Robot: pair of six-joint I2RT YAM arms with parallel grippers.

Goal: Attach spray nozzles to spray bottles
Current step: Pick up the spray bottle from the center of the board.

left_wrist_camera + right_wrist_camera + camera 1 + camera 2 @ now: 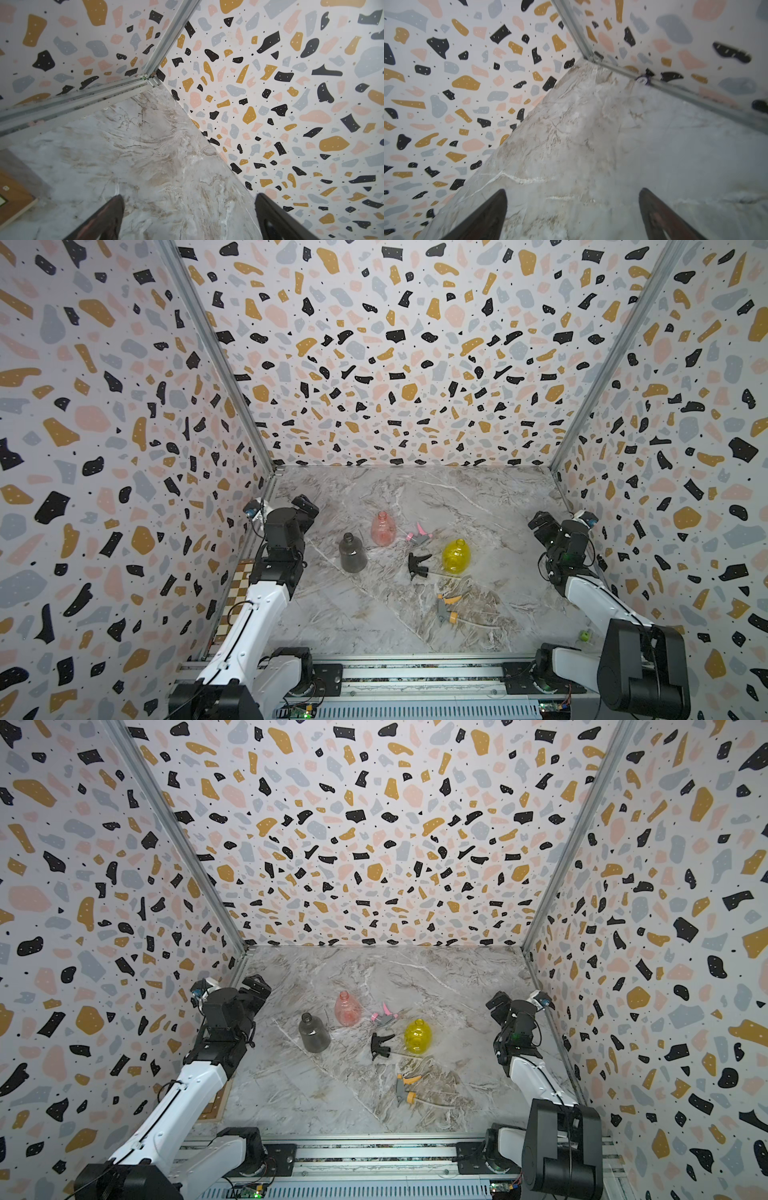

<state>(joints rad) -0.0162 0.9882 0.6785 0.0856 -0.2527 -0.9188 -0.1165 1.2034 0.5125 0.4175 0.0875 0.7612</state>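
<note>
Three spray bottles stand upright and uncapped mid-table in both top views: a smoky grey one (352,553), a pink one (383,529) and a round yellow one (456,556). Three spray nozzles lie loose on the marble: a pink-and-grey one (419,534) beside the pink bottle, a black one (417,565) left of the yellow bottle, and a grey one with yellow collar (446,608) nearer the front. My left gripper (305,508) (189,207) hovers open by the left wall, nothing in it. At the right wall, my right gripper (542,524) (572,203) is open and empty too. Both wrist views show mostly bare marble and wall corners.
Terrazzo-patterned walls enclose the table on three sides. A checkered board (239,585) lies along the left edge under the left arm. A small green object (585,635) sits at the front right. An aluminium rail (415,672) runs across the front.
</note>
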